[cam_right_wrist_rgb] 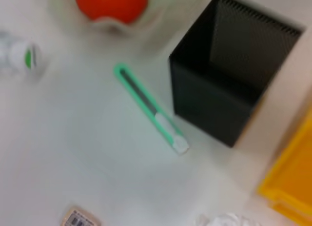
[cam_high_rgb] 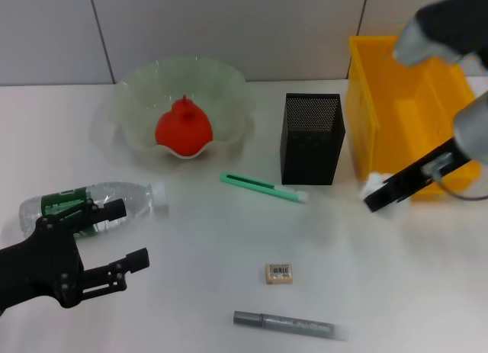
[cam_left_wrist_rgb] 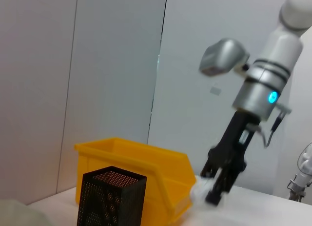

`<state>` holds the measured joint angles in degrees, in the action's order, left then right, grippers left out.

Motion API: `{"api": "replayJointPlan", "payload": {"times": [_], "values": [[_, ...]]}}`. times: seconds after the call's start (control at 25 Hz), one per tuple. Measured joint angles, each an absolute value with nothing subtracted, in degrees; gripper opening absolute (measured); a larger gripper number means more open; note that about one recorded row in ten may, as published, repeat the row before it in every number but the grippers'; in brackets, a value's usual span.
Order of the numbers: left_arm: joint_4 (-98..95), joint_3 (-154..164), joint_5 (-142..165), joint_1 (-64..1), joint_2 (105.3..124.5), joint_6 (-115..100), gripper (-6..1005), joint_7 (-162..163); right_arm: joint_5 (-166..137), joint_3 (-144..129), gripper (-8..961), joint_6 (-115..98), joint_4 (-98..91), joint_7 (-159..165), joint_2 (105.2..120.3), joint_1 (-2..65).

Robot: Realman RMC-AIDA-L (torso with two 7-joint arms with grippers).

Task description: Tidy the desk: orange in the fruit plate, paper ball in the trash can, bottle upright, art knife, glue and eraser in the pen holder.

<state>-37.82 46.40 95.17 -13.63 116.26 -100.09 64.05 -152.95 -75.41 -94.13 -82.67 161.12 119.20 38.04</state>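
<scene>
The orange lies in the pale green fruit plate. My right gripper is shut on the white paper ball, low beside the near left corner of the yellow trash can; the ball also shows as a white paper ball in the left wrist view. A clear bottle lies on its side at the left, and my left gripper stands open just in front of it. The green art knife, eraser and grey glue stick lie on the table. The black mesh pen holder stands upright.
The pen holder sits close to the left of the yellow bin, with a narrow gap between them. The knife lies just in front of the holder. A grey wall runs behind the table.
</scene>
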Motion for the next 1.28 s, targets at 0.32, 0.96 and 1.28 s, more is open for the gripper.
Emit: {"api": "replayJointPlan", "payload": {"times": [0.32,0.96,1.28], "values": [[-37.79,46.4,95.02,-12.94,116.17,-100.13,824,64.01,-158.94,-67.78,559,-101.96,-100.16,158.96,119.07,35.82],[-37.08,44.91,94.82,-12.05,116.13,-101.03,820,64.51,-157.44,-70.79,582,-67.35,-79.0,148.51,119.3,32.51],[-37.08,44.88,94.78,-11.76,116.17,-101.38,819,64.56,-152.7,-70.03,594,-59.9,-74.05,144.72,119.12,32.68]]}}
